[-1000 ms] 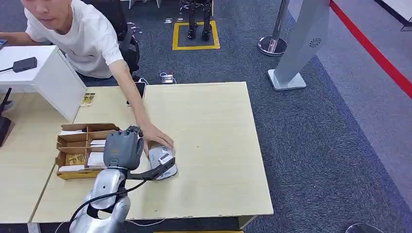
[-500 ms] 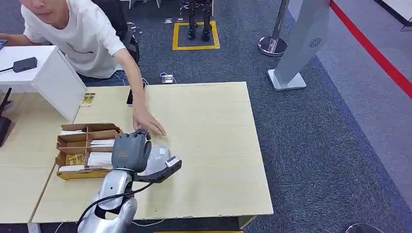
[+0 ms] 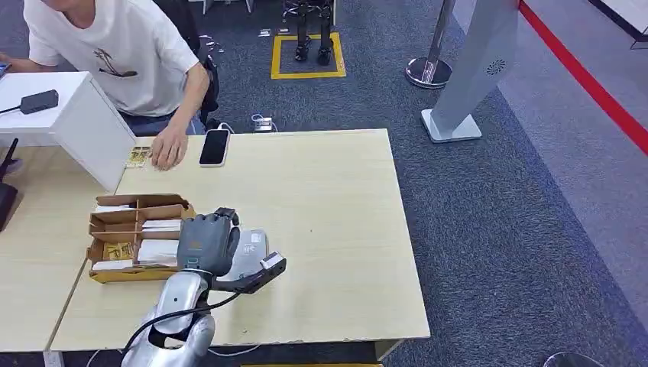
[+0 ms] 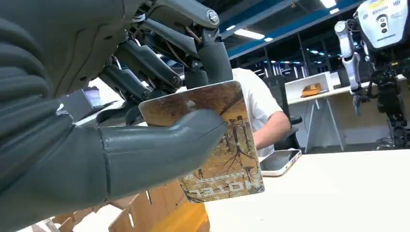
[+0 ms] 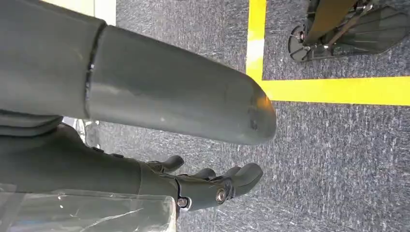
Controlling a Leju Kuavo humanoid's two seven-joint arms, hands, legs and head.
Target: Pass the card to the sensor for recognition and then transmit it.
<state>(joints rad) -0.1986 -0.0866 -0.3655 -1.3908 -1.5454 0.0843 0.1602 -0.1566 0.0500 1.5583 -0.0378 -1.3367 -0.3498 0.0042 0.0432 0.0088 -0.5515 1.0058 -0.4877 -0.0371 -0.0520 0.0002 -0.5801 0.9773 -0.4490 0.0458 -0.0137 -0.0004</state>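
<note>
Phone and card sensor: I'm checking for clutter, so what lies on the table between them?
In the head view, bare tabletop separates the phone from the sensor; nothing lies between them.

The head view looks forward and down from high on the robot over the worktop and carpet beyond. The left wrist view sits close behind the left hand, low over that same worktop, sharing the phone. The right wrist view faces the carpet.
</note>
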